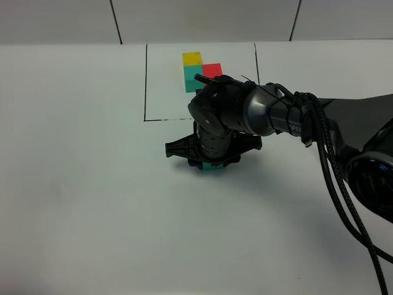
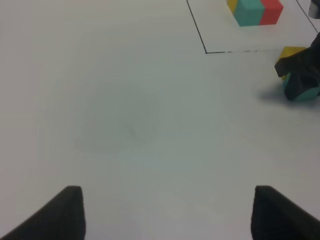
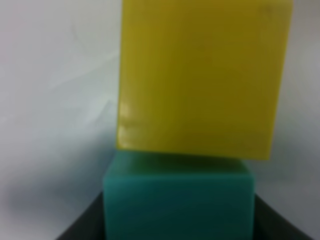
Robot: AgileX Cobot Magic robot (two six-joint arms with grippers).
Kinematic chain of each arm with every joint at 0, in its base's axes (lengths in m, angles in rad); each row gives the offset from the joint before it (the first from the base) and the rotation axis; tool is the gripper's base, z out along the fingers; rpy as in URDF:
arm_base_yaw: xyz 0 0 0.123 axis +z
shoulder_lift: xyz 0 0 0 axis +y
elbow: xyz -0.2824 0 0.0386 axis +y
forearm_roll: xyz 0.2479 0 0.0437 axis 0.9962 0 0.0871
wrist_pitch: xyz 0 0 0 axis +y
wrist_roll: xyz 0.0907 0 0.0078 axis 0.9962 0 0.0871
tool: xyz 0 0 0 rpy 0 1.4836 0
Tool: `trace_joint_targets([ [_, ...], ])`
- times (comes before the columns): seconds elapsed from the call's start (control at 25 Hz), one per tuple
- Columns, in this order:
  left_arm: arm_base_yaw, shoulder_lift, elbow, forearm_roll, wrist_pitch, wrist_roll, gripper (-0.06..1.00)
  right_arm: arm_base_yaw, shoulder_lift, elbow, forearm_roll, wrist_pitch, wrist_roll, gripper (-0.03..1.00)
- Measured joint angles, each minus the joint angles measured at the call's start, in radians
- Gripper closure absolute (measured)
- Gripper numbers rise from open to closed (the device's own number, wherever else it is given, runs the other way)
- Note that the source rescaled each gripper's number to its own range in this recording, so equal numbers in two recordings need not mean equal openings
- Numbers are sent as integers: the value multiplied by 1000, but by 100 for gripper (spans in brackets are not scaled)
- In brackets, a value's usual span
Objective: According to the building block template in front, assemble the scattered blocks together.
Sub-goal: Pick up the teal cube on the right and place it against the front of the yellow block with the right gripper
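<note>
The right tool (image 1: pixel 212 161) is closed on the teal cube (image 3: pixel 177 200), low on the bench (image 1: pixel 80 184) at 6 o'clock from the building block template (image 1: pixel 198 69). The yellow cube (image 3: pixel 200 75) touches the teal cube's far face, slightly skewed. Square the two faces flush before release, since the template sets yellow beyond teal (the loose red cube is not in view). The left tool (image 2: pixel 165 215) stands wide and empty, well apart.
</note>
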Motion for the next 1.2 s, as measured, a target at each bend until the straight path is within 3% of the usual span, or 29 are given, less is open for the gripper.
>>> trace_joint_targets([
  [1.2, 0, 0, 0, 0, 0, 0, 35, 0, 3, 0, -44, -27, 33, 96],
])
